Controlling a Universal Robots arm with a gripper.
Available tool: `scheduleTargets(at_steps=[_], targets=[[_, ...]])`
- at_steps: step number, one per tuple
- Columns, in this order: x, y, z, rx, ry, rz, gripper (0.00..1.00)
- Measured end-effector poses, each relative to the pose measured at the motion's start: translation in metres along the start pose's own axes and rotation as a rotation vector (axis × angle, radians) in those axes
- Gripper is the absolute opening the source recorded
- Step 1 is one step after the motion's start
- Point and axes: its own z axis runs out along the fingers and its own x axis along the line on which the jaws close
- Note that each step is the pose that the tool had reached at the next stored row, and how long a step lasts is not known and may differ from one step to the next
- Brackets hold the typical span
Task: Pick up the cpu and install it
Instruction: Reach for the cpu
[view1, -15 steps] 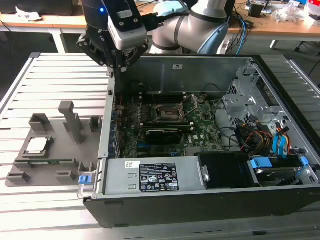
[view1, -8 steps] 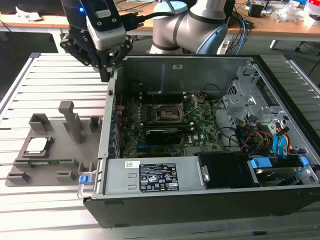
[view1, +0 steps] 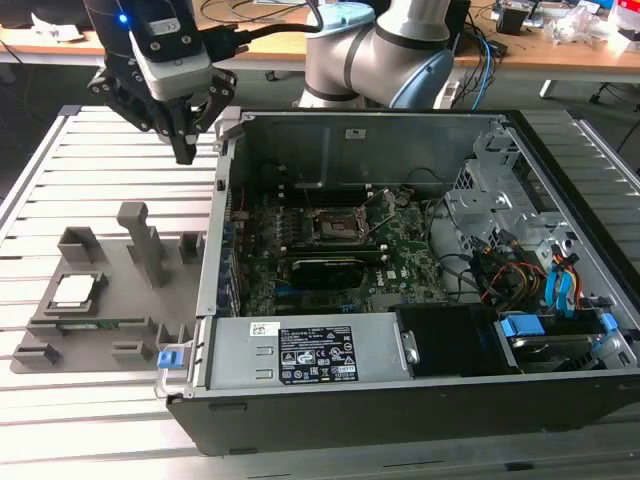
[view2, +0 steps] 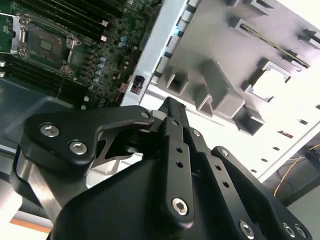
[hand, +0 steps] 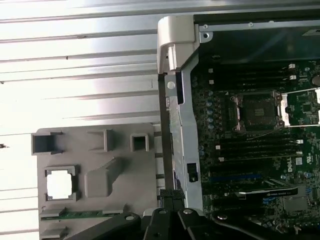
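Gripper: the black two-fingered gripper hung just outside the open black metal computer case, fingers pressed together, empty.
Cpu: the small silvery-white square cpu lay in a grey plastic tray beside that case.
Socket: the black square socket frame sat inside the case.

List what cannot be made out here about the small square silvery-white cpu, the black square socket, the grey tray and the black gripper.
- Small square silvery-white cpu: in the second wrist view, glare washes out its top.
- Black square metal-rimmed socket: in the exterior view, its contacts are too small to see.
- Black gripper: in the first wrist view, the picture's edge cuts off its body.
- Grey plastic tray: in the second wrist view, the gripper hides part of it.
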Motion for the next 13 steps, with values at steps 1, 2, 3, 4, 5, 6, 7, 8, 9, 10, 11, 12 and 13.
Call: scheduleTargets(at_steps=[1,2,3,4,5,6,7,8,9,10,11,12,13], targets=[[0.0035,-0.0003,-0.0001,0.0,0.0001,0.0,0.11],[0.0069,-0.0005,-0.0002,0.0,0.0,0.0,0.11],[0.0103,-0.0008,-0.0003,0.0,0.0001,0.0,0.11],[0.0119,-0.0009,-0.0003,0.0,0.0001,0.0,0.11],[0.0137,-0.001,-0.0004,0.0,0.0001,0.0,0.11],[0.0171,-0.0013,-0.0005,0.0,0.0,0.0,0.11],[0.019,-0.0014,-0.0005,0.0,0.0,0.0,0.11],[0.0205,-0.0015,-0.0005,0.0,0.0,0.0,0.11],[0.0217,-0.0016,-0.0006,0.0,0.0,0.0,0.11],[0.023,-0.0017,-0.0006,0.0,0.0,0.0,0.11],[0.0247,-0.0018,-0.0006,0.0,0.0,0.0,0.11],[0.0258,-0.0019,-0.0007,0.0,0.0,0.0,0.11],[0.0283,-0.0021,-0.0007,0.0,0.0,0.0,0.11]])
